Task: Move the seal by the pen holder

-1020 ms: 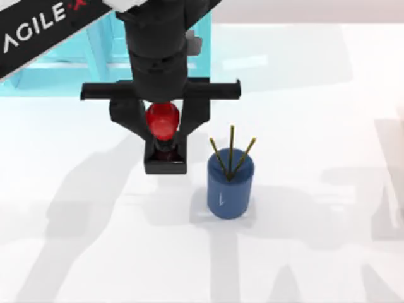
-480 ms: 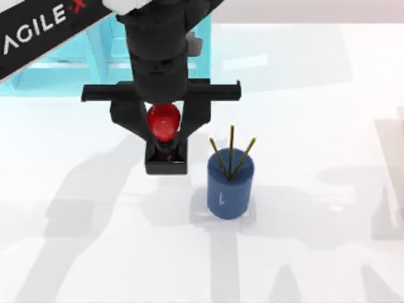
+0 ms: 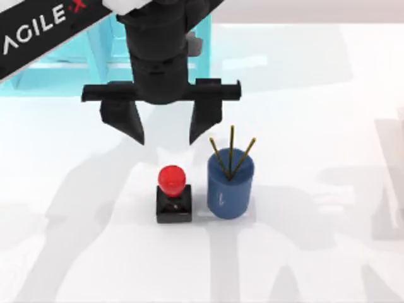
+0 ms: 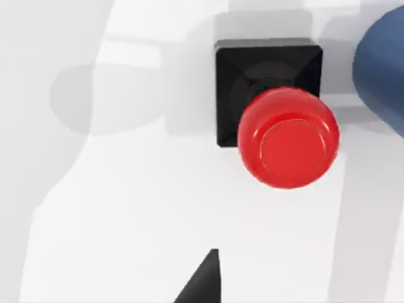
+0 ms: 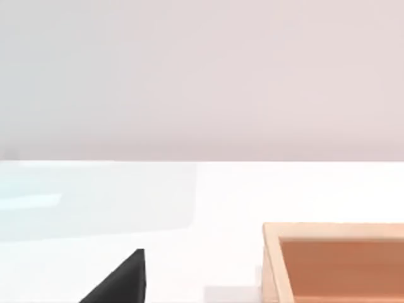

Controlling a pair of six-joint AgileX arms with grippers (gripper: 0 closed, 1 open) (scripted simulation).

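One seal below open left tool

the left arm's upper part runs out past the top edge of the top view. in the left wrist view the pen holder is cut off by the picture's edge, so only a curved blue side shows, and one black fingertip pokes in. in the right wrist view a wooden tray is cut off at the edge, and only one dark fingertip shows.
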